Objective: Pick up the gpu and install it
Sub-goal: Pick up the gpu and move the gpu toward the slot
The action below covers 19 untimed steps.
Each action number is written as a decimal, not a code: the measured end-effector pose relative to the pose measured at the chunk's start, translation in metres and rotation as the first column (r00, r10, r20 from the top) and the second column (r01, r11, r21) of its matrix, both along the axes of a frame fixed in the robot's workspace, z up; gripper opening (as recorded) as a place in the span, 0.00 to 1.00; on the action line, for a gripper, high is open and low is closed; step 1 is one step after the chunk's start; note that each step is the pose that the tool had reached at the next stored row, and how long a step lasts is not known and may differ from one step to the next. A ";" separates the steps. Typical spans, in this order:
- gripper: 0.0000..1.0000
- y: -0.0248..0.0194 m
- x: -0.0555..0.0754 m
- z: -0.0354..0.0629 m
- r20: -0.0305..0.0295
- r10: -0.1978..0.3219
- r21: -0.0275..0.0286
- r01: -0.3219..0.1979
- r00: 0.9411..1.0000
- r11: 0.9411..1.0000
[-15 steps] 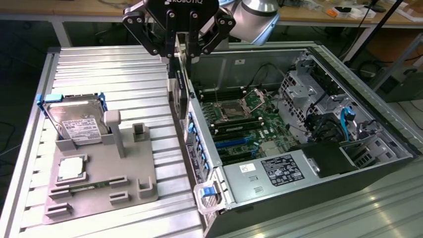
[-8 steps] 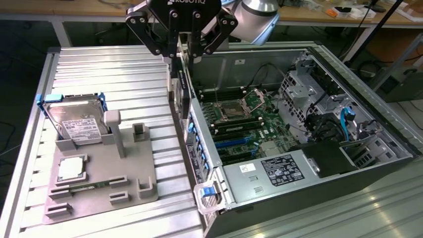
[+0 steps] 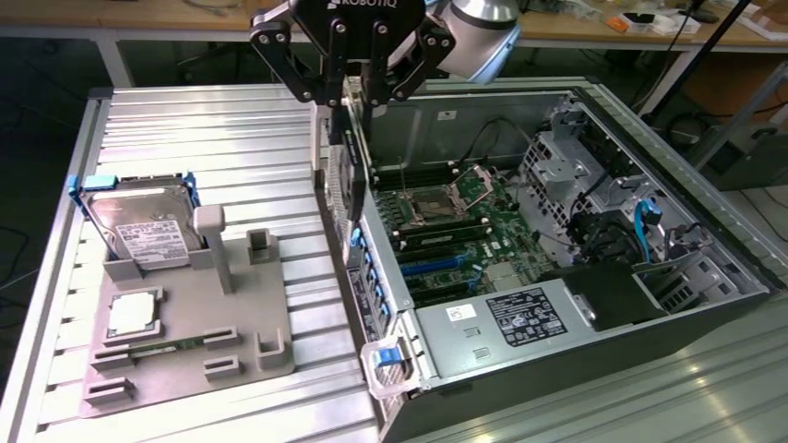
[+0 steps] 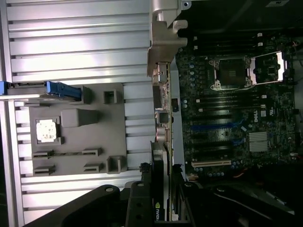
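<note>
Clamped between the closed fingers of the gripper (image 3: 357, 92), at twelve o'clock in the exterior view: the gpu (image 3: 349, 171), hanging edge-on right at the nine-o'clock wall of the open computer case (image 3: 689, 305), not yet seated in the motherboard (image 3: 462, 231).

Likely to catch on that wall's rim if lowered off line. Likely to jam or bend contacts if brought tilted to the blue slots (image 3: 431, 266). May also slip, pinched as it is by one thin edge.

Underneath, a ribbed aluminium table (image 3: 209, 129). At eight o'clock, a grey fixture tray (image 3: 185, 323) carrying a hard drive (image 3: 142, 231), a processor (image 3: 133, 316) and a memory stick (image 3: 158, 349). Beyond, from twelve to two o'clock, wooden workbenches (image 3: 615, 37) strewn with cables and small parts.
</note>
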<state>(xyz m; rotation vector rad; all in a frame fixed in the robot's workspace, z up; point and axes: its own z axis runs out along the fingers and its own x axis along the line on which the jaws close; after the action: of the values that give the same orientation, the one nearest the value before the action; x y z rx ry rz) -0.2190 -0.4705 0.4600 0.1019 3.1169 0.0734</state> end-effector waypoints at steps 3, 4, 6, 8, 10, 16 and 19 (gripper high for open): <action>0.27 0.0000 0.007 0.0000 0.000 0.000 0.000 0.000 1.000 1.000; 0.27 0.0000 0.009 0.0000 0.000 0.000 0.000 0.000 1.000 1.000; 0.27 0.0000 0.012 0.0000 0.000 0.000 0.000 0.000 1.000 1.000; 0.27 0.0000 0.015 0.0000 0.000 0.000 0.000 0.000 1.000 1.000; 0.27 0.0000 0.020 0.0000 0.000 0.000 0.000 0.000 1.000 1.000; 0.27 0.0000 0.029 0.0000 0.000 0.000 0.000 0.000 1.000 1.000; 0.27 0.0000 0.032 0.0000 0.000 0.000 0.000 0.000 1.000 1.000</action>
<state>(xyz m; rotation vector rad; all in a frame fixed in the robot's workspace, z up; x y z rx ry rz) -0.1867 -0.4705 0.4600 0.1017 3.1169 0.0735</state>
